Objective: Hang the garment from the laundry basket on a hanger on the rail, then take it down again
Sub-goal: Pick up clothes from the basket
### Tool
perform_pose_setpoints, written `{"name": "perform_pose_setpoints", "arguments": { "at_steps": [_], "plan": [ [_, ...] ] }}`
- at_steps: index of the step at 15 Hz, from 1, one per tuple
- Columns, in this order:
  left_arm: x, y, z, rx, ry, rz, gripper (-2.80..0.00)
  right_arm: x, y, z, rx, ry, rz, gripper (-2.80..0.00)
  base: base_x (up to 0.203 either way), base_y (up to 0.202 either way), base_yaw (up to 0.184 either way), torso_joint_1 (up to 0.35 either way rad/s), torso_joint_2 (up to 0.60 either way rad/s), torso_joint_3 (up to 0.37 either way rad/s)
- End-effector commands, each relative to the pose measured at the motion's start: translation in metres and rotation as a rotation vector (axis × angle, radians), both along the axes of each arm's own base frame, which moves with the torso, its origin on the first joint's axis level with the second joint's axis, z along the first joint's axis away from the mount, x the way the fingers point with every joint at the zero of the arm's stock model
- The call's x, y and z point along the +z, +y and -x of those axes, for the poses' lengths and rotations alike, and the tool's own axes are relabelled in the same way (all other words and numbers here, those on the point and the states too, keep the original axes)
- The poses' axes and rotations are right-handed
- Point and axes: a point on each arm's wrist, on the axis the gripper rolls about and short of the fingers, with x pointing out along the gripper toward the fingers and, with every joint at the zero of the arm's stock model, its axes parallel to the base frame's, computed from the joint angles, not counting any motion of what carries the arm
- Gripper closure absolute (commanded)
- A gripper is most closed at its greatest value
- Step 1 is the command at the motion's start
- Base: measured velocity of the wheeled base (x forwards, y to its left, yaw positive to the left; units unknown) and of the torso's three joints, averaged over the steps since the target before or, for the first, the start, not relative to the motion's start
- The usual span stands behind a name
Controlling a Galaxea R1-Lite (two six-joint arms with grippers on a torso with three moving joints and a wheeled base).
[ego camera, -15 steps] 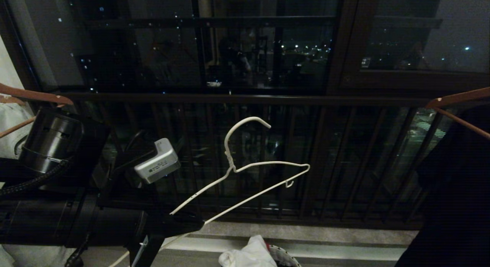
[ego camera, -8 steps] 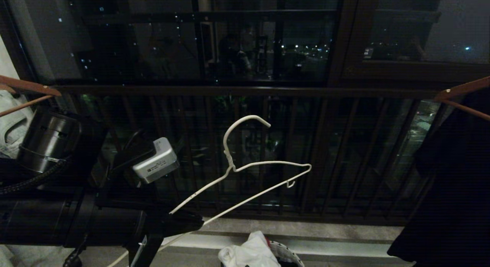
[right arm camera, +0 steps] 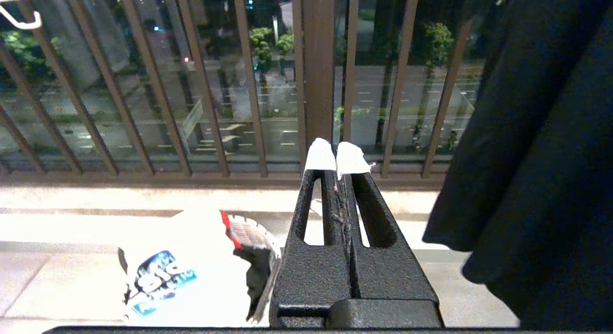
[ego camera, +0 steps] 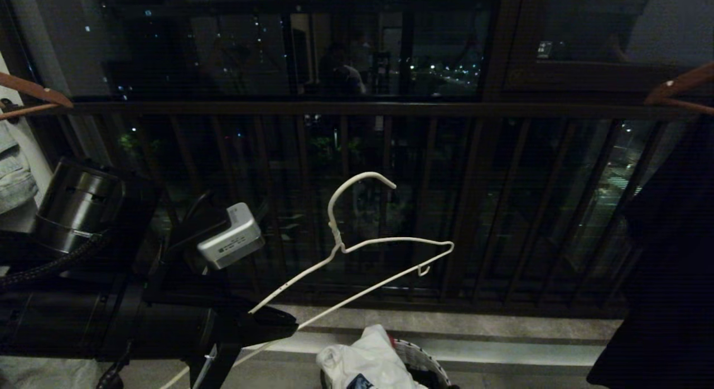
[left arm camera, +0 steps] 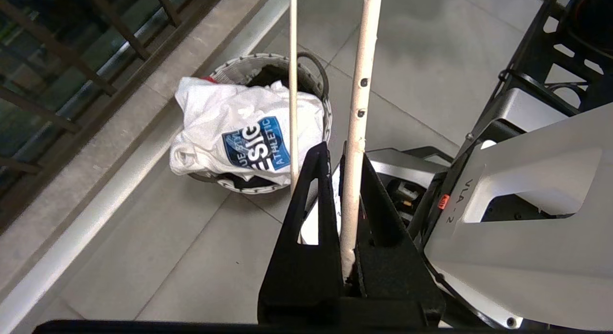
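Note:
My left gripper (ego camera: 279,325) is shut on one end of the thin cream-white wire hanger (ego camera: 390,240), which sticks out tilted in front of the dark window, its hook up. In the left wrist view the jaws (left arm camera: 335,152) pinch the hanger's bar (left arm camera: 357,109). Below on the floor, the white garment (left arm camera: 225,118) with its blue logo lies heaped on the round laundry basket (left arm camera: 249,61); both show low in the head view, garment (ego camera: 357,361) and basket (ego camera: 427,362). My right gripper (right arm camera: 336,156) is shut and empty, level, facing the railing. The rail is out of view.
A dark barred window railing (ego camera: 357,108) runs across ahead above a stone sill. A black garment (ego camera: 664,266) hangs at the right under a brown wooden hanger (ego camera: 678,85). Another wooden hanger (ego camera: 33,87) with pale denim (ego camera: 14,177) is at the left. My own base (left arm camera: 517,204) stands beside the basket.
The whole scene has slid upward in the head view, so the camera has sunk or tipped down; more of the basket and garment shows. The hanger and left gripper keep their pose.

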Motion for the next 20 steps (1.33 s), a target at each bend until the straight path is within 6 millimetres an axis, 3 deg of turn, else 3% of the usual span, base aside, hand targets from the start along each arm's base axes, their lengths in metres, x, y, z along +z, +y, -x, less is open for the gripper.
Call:
{"name": "perform_pose_setpoints", "arguments": {
  "at_steps": [1,20],
  "plan": [
    [-0.0010,-0.0007,-0.0009,-0.003,0.005,-0.002,0.00,0.0001,0.0000,-0.0001,0.001,0.001,0.000,0.00,0.000,0.000,0.000,-0.227,0.55,0.314],
    [-0.0021,-0.0003,-0.0003,-0.021,-0.016,-0.017,0.00,0.0001,0.0000,-0.0001,0.001,0.001,0.000,0.00,0.000,0.000,0.000,-0.169,0.49,0.315]
  ]
}}
